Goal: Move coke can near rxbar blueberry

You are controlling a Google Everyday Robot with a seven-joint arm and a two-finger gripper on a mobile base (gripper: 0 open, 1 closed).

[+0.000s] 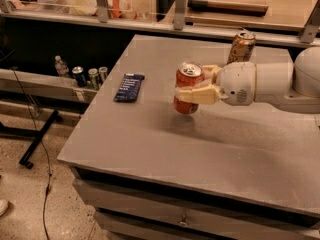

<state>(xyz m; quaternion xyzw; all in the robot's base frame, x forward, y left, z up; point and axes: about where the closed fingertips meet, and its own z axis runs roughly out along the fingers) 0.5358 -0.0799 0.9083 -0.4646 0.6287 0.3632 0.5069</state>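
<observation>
While the rxbar blueberry (129,87) lies flat on the grey table (150,149), the coke can (188,86) sits upright to the bar's right, near but apart, seemingly just off the surface. The gripper (191,84) has its fingers closed around the can. Farther right of the bar stands a tan can (242,47).

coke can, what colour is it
Red-orange, silver on top, in the camera view; the pincer grips the coke can over the table.
</observation>
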